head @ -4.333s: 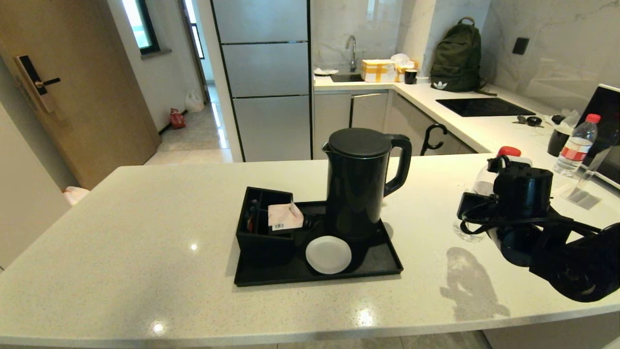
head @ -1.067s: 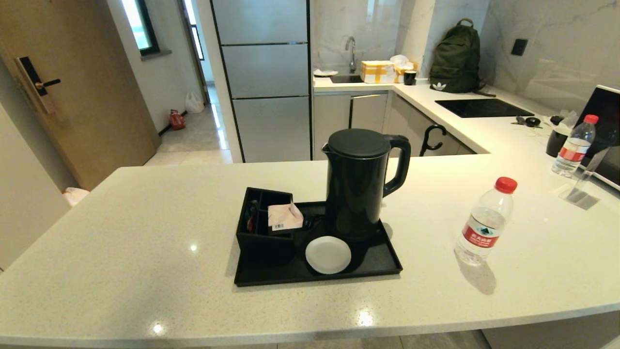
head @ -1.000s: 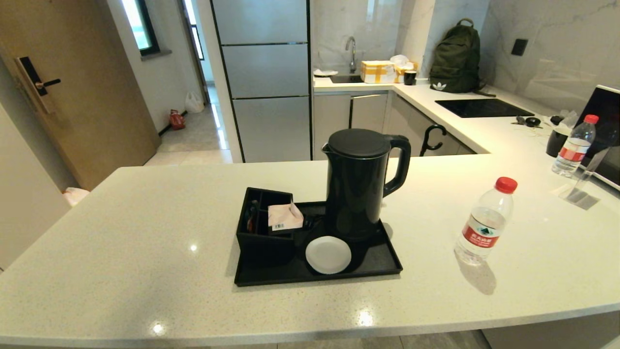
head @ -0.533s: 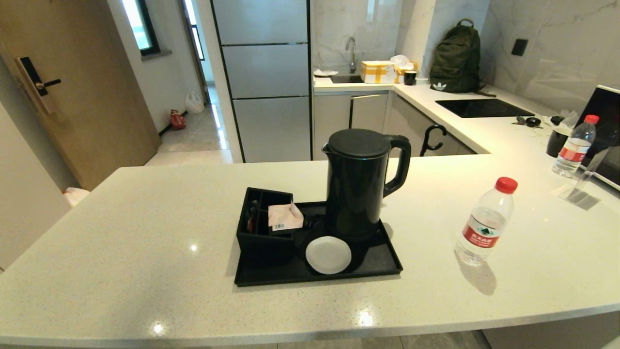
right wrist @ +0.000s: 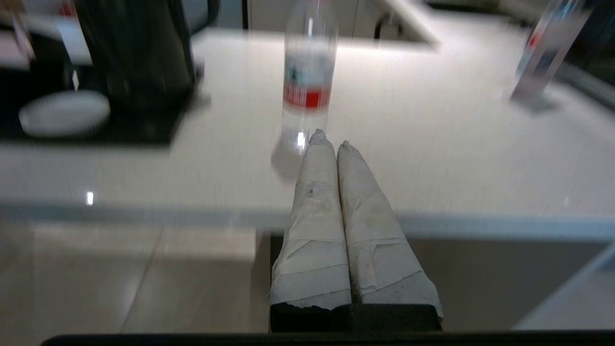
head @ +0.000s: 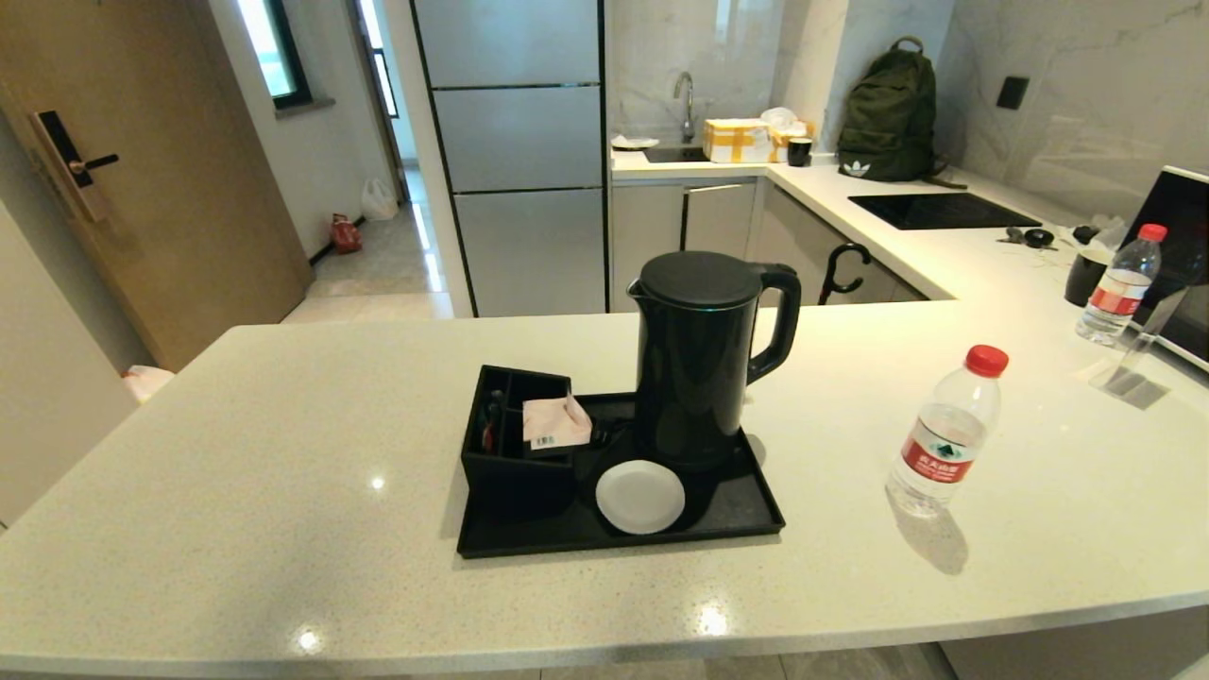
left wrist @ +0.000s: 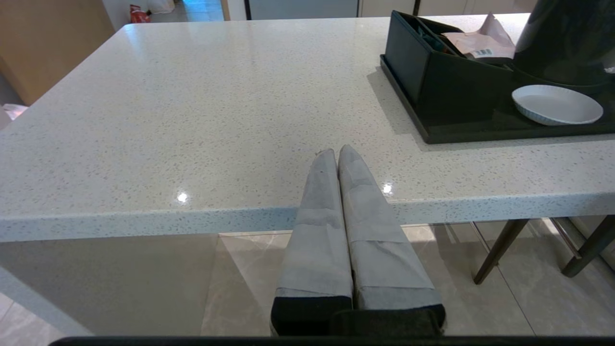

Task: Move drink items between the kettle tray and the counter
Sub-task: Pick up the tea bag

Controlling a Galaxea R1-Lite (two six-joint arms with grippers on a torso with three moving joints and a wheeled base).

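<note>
Head view
Counter [head: 283, 472]: broad speckled off-white top; neither claw shows here.
Tray [head: 746, 515]: black and shallow, in the middle of the counter.
Kettle [head: 704, 354]: tall, black, upright at the back of the tray.
Box [head: 510, 444]: black, with compartments, on the tray's left end.
Sachet [head: 554, 422]: pale pink, lying across the top of the box, beside the kettle.
Dish [head: 640, 496]: small, white, on the tray in front of the kettle.
Bottle [head: 945, 434]: upright on the counter, off the tray and well to its right; red cap on.
Second bottle [head: 1119, 283]: upright, far back on the right.

Left wrist view
Left claw [left wrist: 338, 154]: fingers pressed together, empty, tips over the counter's near edge.
Tray [left wrist: 413, 120], box [left wrist: 447, 81] and dish [left wrist: 557, 104]: ahead of the claw and off to one side, well apart from it.
Sachet [left wrist: 480, 43]: on the box, farther from the claw than the dish.

Right wrist view
Right claw [right wrist: 330, 139]: fingers together, holding nothing, by the counter's near edge.
Bottle [right wrist: 307, 81]: standing straight ahead of the fingertips; they do not touch it.
Kettle [right wrist: 134, 48] and dish [right wrist: 65, 113]: off to the side, apart from the claw.
</note>
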